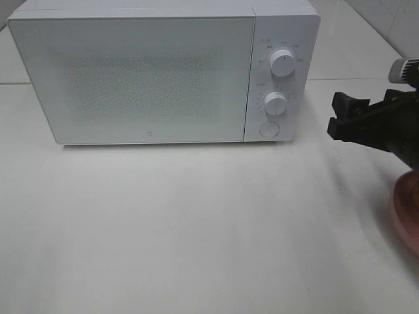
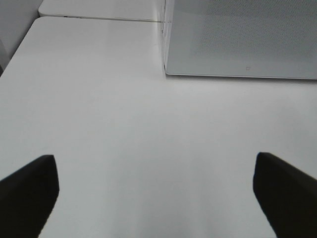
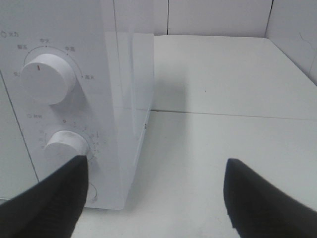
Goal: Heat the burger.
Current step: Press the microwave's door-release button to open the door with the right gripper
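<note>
Hovering beside the microwave (image 1: 131, 78), right jaws stand parted.

Microwave (image 1: 131, 78) door shut; the flat front blocks any way inside. Tabletop (image 1: 163, 229) in front of microwave is bare across its full width, so passage is open there. Left of microwave: bare tabletop strip, passable. Right of microwave: right hand (image 1: 339, 116) hangs level with the dials, apart from them. Farther right, a pink plate (image 1: 409, 209) narrows that side.

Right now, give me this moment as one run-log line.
microwave: door shut | left gripper: open, empty | right gripper: open, empty, beside microwave | burger: not in view
</note>
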`<state>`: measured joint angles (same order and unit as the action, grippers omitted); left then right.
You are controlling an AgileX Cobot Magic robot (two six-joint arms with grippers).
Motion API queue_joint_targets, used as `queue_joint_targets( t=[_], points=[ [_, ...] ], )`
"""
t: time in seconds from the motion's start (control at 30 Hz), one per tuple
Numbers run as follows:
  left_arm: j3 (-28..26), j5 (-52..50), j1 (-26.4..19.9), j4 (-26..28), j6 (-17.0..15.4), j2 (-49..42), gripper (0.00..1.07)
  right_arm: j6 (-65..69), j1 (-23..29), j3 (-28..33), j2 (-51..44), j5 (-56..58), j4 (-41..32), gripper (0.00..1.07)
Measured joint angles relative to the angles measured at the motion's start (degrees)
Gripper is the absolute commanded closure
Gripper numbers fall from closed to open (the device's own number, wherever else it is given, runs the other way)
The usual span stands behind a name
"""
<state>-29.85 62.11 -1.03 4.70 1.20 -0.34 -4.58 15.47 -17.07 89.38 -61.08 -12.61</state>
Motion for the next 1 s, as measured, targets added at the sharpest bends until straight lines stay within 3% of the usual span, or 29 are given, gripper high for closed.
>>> queue_joint_targets(
  t=[0.4, 0.57, 0.77, 1.0],
  points=[
    [0.0, 0.0, 0.0, 0.0, 0.0, 0.0, 0.07, -3.4, 15.9, 0.0, 6.9, -7.5, -14.6, 0.32],
    [0.0, 0.0, 0.0, 0.0, 0.0, 0.0, 0.07, -6.3, 24.9, -0.1, 10.1, -7.9, -26.2, 0.32],
    [0.0, 0.0, 0.0, 0.0, 0.0, 0.0, 0.07, -7.3, 28.6, -0.3, 10.3, -7.9, -29.8, 0.32],
    [0.0, 0.0, 0.0, 0.0, 0.0, 0.0, 0.07, -6.7, 29.1, -0.3, 10.3, -7.9, -30.6, 0.35]
  ],
)
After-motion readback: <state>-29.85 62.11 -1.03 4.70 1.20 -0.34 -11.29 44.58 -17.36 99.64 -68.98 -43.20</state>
